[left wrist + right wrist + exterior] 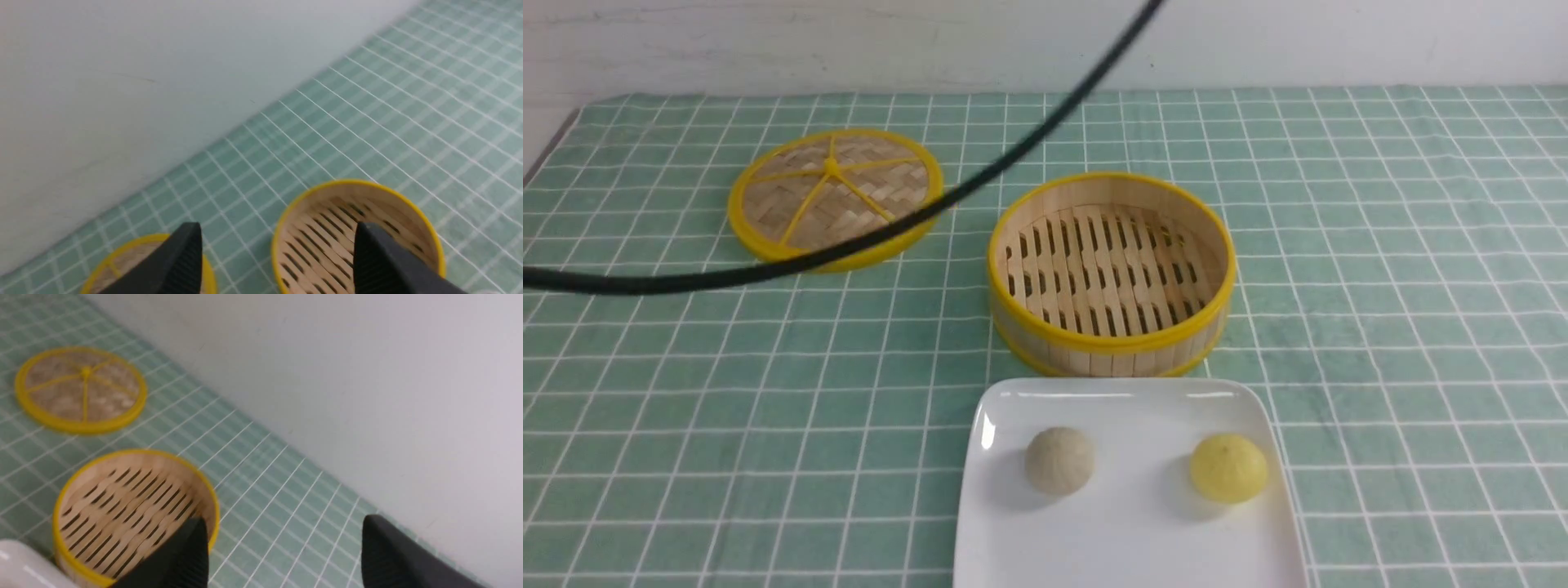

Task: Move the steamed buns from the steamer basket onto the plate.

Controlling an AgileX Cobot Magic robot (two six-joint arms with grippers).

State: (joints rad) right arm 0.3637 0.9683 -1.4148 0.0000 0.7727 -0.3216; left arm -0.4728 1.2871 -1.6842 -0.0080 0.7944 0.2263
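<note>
- Large glossy white sq. plate (1131, 547) sits at the table's near edge, just in front of the basket.
- Both buns are on it, apart: small round pale beige-grey bun (1059, 461) on the plate's left half, bright yellow bun (1228, 468) on the right half.
- Round bamboo steamer basket (1111, 347) w/ yellow rims stands upright behind the plate, its slatted floor fully showing.
- Flat woven yellow-rimmed lid (849, 184) lies on the cloth, left of the basket & farther back, not touching it.
- Black left gripper (278, 234): jaws spread wide, nothing betw. them, up above the cloth.
- Black right gripper (284, 531): jaws wide too, empty.
- Black cable (768, 273) arcs across the front view, in front of the lid.
- Green checked tablecloth (1405, 269) covers the table.
</note>
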